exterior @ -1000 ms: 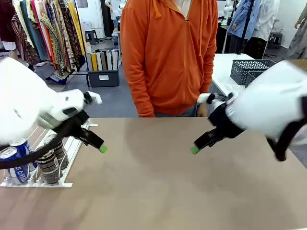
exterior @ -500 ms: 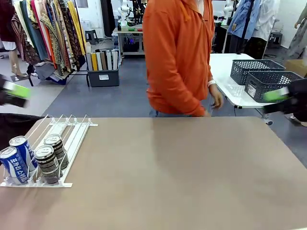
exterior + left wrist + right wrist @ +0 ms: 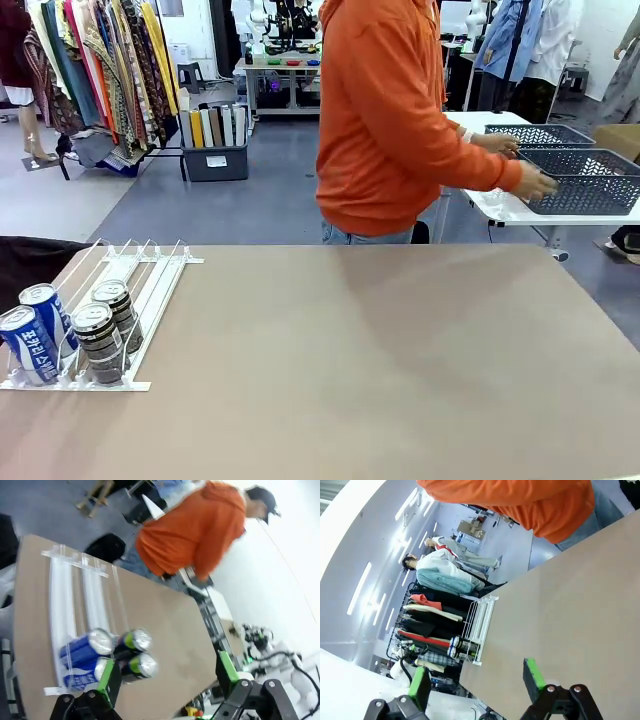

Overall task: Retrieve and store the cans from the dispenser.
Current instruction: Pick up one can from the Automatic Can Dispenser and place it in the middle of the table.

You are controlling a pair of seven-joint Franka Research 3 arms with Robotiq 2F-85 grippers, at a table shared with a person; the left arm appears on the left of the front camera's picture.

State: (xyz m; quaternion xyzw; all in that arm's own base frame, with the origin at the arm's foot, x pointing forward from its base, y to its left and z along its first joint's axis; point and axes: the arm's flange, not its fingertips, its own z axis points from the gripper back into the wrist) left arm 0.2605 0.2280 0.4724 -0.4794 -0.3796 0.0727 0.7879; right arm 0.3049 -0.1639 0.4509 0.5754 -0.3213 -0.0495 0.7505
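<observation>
The left gripper (image 3: 167,677) has its jaws fully apart with nothing between the green pads; it is raised above the near left side of the table (image 3: 380,360) and looks down on the rack. The right gripper (image 3: 476,681) also has its jaws apart and empty, over the opposite side of the table. The dispenser (image 3: 150,290) lies on the table's left side, its lanes running from the far edge toward the near edge. Four cans stand against the stops at its near end, silver tops up: two blue-and-white cans (image 3: 30,345) in the left lanes and two dark cans (image 3: 98,342) in the lanes just beside them, each pair one behind the other. The rest of the lanes are bare rail. Beyond the table's far edge a person (image 3: 400,120) in an orange hooded top is turned toward the right, one hand (image 3: 540,183) on the nearer of two dark grey baskets (image 3: 590,180) on a white side table (image 3: 500,208).
</observation>
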